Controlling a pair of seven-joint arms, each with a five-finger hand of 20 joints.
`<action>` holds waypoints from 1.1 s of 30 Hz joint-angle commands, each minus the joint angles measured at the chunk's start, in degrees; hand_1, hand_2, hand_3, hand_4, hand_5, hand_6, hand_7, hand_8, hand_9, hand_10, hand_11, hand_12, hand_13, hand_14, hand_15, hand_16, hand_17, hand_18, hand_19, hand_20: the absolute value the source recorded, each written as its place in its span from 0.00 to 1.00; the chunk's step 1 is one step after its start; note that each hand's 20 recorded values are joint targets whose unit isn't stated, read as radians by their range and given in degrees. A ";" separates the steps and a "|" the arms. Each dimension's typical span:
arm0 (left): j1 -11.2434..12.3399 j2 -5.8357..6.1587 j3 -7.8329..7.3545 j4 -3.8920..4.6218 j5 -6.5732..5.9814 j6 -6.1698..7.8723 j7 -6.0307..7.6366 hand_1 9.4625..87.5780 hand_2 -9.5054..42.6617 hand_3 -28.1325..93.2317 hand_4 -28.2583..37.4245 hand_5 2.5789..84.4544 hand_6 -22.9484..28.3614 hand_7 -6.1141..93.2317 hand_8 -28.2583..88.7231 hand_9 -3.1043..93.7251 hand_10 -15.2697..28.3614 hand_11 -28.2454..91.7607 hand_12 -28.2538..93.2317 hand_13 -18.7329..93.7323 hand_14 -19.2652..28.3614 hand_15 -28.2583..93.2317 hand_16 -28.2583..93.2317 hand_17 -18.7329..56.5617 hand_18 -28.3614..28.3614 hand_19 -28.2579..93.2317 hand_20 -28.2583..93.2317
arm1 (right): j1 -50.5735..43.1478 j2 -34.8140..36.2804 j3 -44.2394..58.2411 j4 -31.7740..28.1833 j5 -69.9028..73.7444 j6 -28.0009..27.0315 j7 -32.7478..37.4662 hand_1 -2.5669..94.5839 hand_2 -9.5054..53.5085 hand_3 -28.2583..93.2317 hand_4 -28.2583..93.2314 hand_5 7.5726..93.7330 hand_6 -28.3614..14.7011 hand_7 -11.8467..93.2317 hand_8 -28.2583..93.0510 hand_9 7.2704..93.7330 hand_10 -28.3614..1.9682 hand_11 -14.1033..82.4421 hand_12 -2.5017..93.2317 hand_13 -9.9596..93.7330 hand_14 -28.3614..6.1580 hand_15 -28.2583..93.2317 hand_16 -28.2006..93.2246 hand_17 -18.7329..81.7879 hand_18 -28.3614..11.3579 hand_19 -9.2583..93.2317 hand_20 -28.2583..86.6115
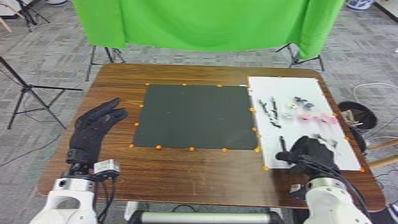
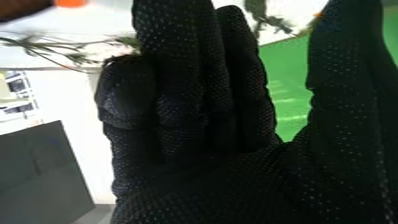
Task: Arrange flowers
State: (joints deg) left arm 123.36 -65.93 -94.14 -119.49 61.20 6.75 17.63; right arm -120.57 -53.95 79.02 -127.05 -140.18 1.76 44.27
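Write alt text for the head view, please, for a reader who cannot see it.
A robot's right hand is over the near end of a white mat bearing pink flowers and dark sprigs, on a brown wooden table. Its open left hand is left of a dark square mat; green cloth hangs beyond.

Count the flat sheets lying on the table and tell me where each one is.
2: a dark sheet in the middle, and a white sheet along the right side, its near part partly hidden by the right hand.
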 commanded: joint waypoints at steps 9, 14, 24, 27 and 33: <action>0.99 -0.59 -0.04 -0.25 -0.49 -1.01 -0.73 0.30 0.01 0.78 0.12 0.58 0.53 0.18 0.18 0.54 0.68 0.41 0.31 0.54 0.74 0.42 0.20 0.45 0.71 0.33 0.39 | 2.37 -2.07 -4.73 4.22 -0.41 0.78 3.14 0.46 0.00 0.78 0.09 0.76 0.56 0.28 0.17 0.93 0.47 0.37 0.22 1.00 0.72 0.56 0.45 0.88 0.58 0.91 0.48; 0.87 -0.71 0.01 -0.18 -0.39 -1.37 -1.06 0.30 0.01 0.78 0.13 0.58 0.53 0.18 0.18 0.54 0.68 0.41 0.31 0.54 0.74 0.42 0.20 0.45 0.71 0.33 0.39 | 2.34 -2.54 -3.91 3.95 5.84 -0.65 4.55 0.59 0.00 0.69 0.14 0.79 0.54 0.26 0.31 0.98 0.53 0.32 0.30 1.00 0.74 0.60 0.41 0.91 0.61 0.89 0.47; 1.01 -1.11 0.05 -0.19 -0.42 -1.62 -1.39 0.31 0.01 0.78 0.13 0.57 0.53 0.18 0.18 0.54 0.69 0.41 0.31 0.54 0.74 0.42 0.20 0.45 0.71 0.33 0.39 | 2.23 -2.93 -4.69 6.14 7.79 0.92 4.12 0.68 0.00 0.70 0.17 0.85 0.55 0.28 0.35 1.00 0.61 0.38 0.34 1.00 0.78 0.66 0.37 0.96 0.64 0.89 0.49; 0.97 -1.15 0.07 -0.23 -0.47 -1.64 -1.41 0.31 0.01 0.78 0.13 0.57 0.53 0.18 0.18 0.54 0.68 0.41 0.31 0.54 0.74 0.41 0.20 0.45 0.71 0.33 0.39 | 2.06 -2.40 -5.07 6.60 7.27 2.49 3.42 0.69 0.00 0.70 0.18 0.86 0.54 0.29 0.35 1.00 0.62 0.39 0.35 1.00 0.79 0.68 0.37 0.96 0.65 0.89 0.50; 0.79 -0.98 0.05 -0.22 -0.83 -1.60 -1.30 0.31 0.01 0.78 0.14 0.57 0.53 0.17 0.18 0.54 0.68 0.41 0.31 0.54 0.74 0.42 0.20 0.45 0.71 0.33 0.39 | 2.71 -0.35 -4.25 5.32 7.77 7.40 1.54 0.68 0.00 0.71 0.22 0.86 0.52 0.32 0.36 1.00 0.61 0.42 0.36 1.00 0.80 0.70 0.37 0.97 0.66 0.89 0.54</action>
State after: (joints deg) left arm 123.58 -66.58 -94.16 -119.49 61.02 5.67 16.73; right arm -115.45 -55.80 76.33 -123.55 -134.14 6.57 47.15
